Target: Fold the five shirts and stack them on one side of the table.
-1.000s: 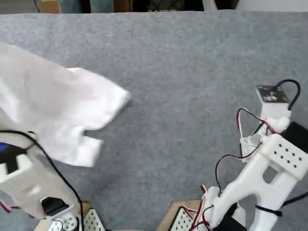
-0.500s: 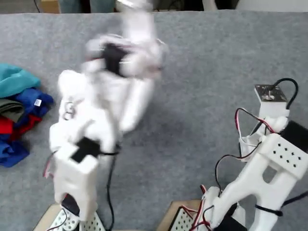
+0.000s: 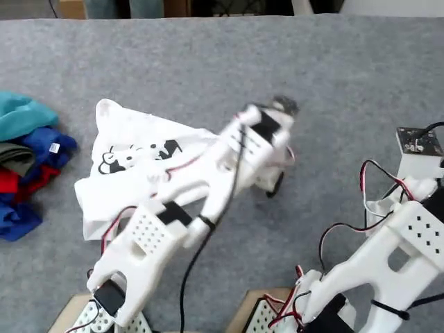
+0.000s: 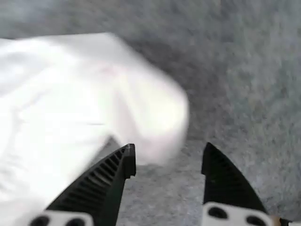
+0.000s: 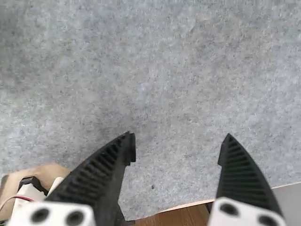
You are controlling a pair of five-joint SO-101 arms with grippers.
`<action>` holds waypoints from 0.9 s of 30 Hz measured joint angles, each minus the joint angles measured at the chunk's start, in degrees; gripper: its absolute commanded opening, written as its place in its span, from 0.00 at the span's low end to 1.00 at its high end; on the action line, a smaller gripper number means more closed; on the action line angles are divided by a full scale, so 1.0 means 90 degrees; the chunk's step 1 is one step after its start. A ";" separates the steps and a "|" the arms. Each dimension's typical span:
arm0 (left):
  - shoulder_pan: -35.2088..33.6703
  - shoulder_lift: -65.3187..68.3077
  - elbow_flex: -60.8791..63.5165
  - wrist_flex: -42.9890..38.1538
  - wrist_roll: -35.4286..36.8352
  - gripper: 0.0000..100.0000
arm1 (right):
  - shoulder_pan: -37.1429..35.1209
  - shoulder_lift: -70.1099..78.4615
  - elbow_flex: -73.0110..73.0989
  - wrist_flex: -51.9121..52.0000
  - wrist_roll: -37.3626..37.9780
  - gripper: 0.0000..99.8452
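We have the left pincer (image 4: pixel 169 149) wide, empty, just beside the crumpled white printed cloth shirt (image 3: pixel 128 173); right pincer (image 5: pixel 178 141) wide, well apart.

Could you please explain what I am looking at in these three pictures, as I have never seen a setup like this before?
These are two small white robot arms at a grey table. One picture looks down from a fixed camera. The other two come from a camera on each arm's wrist, so that arm's own black gripper shows up close. On the table lie a crumpled white shirt with a black print and, off to one side, a pile of coloured shirts. The left arm stretches across the white shirt. The left gripper is open at the shirt's edge and holds nothing. The right gripper is also open, above bare table.
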 measured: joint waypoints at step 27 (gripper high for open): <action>-0.5499 -0.2325 0.6007 -0.1768 -0.0791 0.03 | -0.4669 0.2657 -0.2002 -0.0088 -0.1768 0.15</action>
